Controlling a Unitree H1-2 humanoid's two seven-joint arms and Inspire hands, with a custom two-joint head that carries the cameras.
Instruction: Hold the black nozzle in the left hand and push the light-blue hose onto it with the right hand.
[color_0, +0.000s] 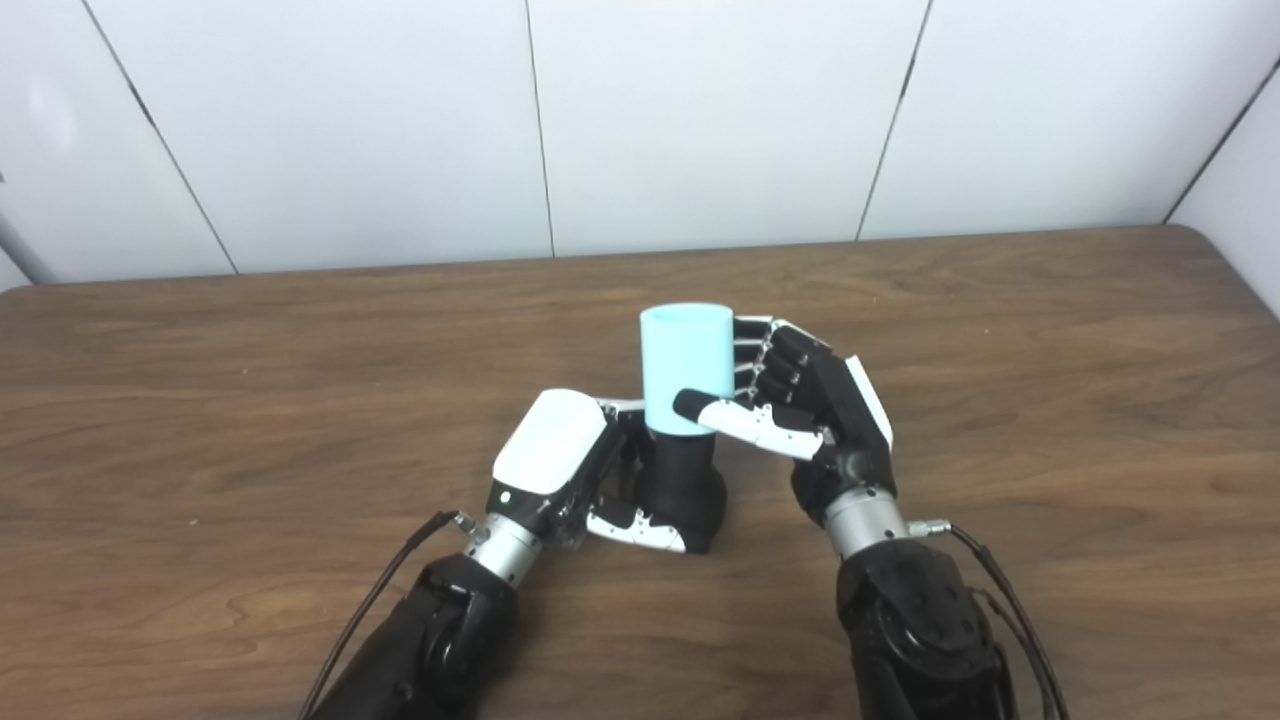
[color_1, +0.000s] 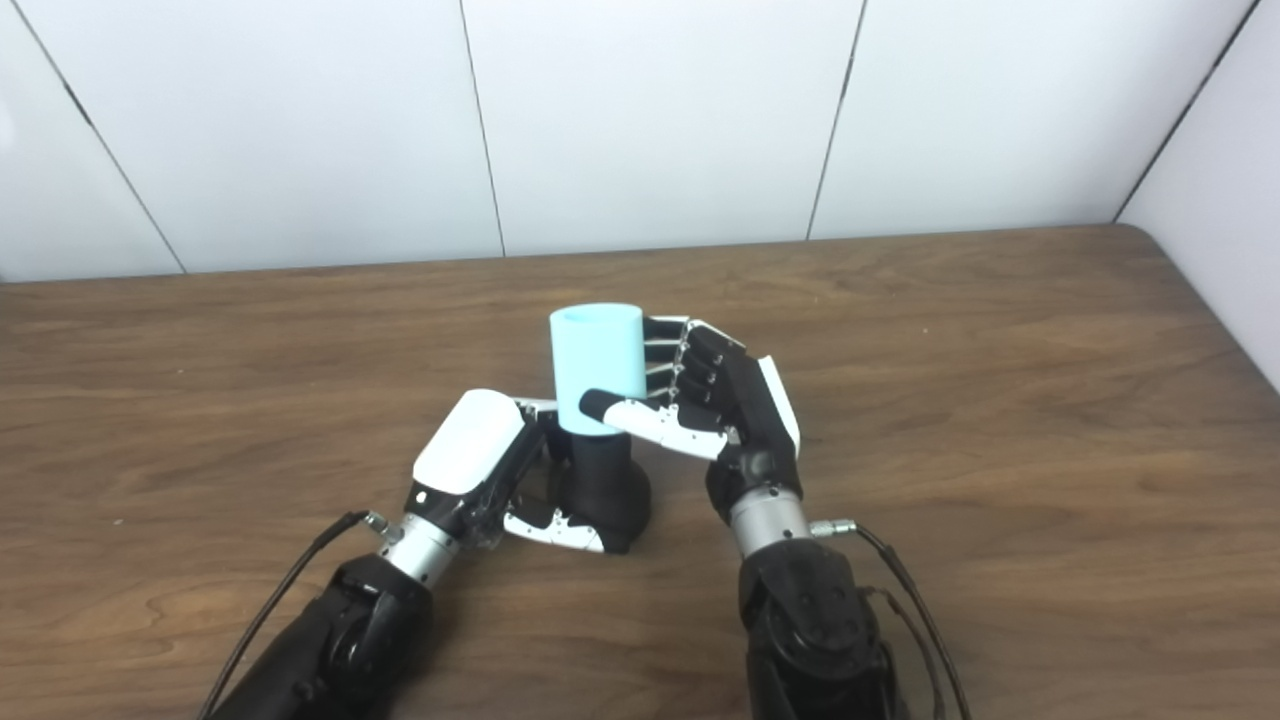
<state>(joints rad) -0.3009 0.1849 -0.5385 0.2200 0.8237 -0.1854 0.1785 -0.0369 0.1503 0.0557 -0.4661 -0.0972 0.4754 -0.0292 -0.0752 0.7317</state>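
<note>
So starting on the left: the left hand (color_0: 560, 465) has a glossy white shell on the back and black fingers, and it's wrapped around the black nozzle (color_0: 683, 490) low down near the base. Its thumb, white with black patches, lies across the front bottom of the nozzle, with the other fingers curled round the back side, so it's closed on that part. The nozzle itself is matte black, a narrower neck on top flaring out into a fatter rounded base, standing upright with its base down on the desk (color_0: 200, 400), roughly in the middle.

Sitting on top of the nozzle is the light-blue hose (color_0: 686, 368), which is really a short smooth pale-blue tube, plain cylinder, open at the top, upright. Its lower end sits over the nozzle's neck; how far down it goes I can't tell since the tube hides it.

On the right, the right hand (color_0: 800, 400) is pinching the hose from the side. Thumb pressed across the front near the tube's lower edge, the black and white fingers curled against the far right side. So that one's closed on the hose.

The desk is brown wood grain with a rounded corner at back right, and behind it is a wall (color_0: 700, 120) of flat white panels with thin dark seams.
</note>
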